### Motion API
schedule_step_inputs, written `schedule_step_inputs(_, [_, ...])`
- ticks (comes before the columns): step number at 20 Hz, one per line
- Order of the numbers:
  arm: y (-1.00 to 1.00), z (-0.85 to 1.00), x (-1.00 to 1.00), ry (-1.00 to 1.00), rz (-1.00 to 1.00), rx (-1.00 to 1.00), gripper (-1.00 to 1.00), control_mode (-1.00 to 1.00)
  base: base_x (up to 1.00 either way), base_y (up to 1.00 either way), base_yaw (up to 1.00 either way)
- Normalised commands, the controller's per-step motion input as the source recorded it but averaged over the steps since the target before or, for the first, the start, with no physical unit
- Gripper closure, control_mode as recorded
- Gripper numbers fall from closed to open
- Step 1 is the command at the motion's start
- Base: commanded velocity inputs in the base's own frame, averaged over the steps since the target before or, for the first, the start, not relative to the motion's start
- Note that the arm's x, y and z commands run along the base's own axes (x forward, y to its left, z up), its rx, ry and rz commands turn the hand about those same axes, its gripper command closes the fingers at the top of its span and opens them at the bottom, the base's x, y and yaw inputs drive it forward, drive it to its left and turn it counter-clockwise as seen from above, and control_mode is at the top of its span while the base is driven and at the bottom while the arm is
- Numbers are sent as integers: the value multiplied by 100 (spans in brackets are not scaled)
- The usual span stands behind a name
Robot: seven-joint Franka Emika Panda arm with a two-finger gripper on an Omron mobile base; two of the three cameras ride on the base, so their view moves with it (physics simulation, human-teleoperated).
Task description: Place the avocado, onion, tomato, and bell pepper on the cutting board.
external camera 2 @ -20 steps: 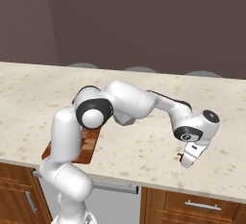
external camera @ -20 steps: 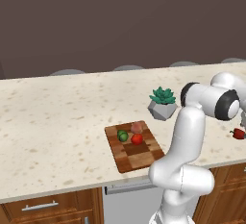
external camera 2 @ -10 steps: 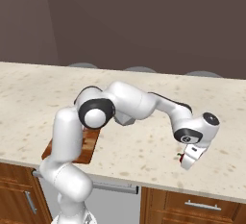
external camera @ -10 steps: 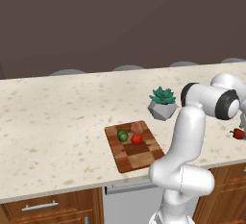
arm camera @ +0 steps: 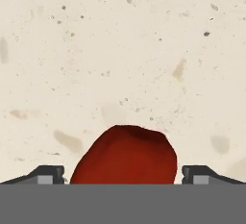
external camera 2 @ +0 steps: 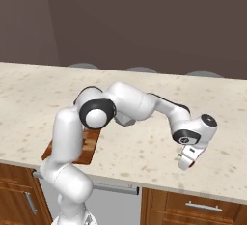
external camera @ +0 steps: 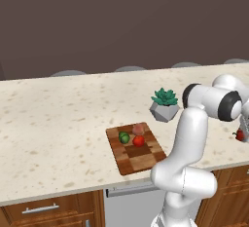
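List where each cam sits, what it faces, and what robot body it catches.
Left base view: behind-left, looking down on the counter; board with avocado, onion, tomato; arm lower right.
Right base view: behind-right; arm lower left, gripper at the pepper.
Hand view: on the hand, facing the counter; pepper between the fingertips.
Both base views share board and pepper.

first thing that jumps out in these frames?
The white arm stretched far out to the right, its gripper straddling the dark red bell pepper on the speckled counter, a finger on each side, apart from it. Next, the checkered cutting board near the counter's front edge, carrying the avocado, onion and tomato, with a teal potted plant behind it.
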Motion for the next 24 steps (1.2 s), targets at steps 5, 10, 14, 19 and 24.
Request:
schedule_step_inputs(5, [16, -15, 5, 1, 0, 0, 100, -100, 0, 0, 0])
schedule_step_inputs(10, [0, -2, 0, 1, 0, 0, 100, -100, 0, 0, 0])
schedule_step_inputs(14, [8, 3, 0, -1, 0, 0, 100, -100, 0, 0, 0])
schedule_step_inputs(19, [34, 32, -1, -2, 3, -3, 100, -100, 0, 0, 0])
schedule_step_inputs(24, [53, 29, 0, 0, 10, -9, 100, -100, 0, 0, 0])
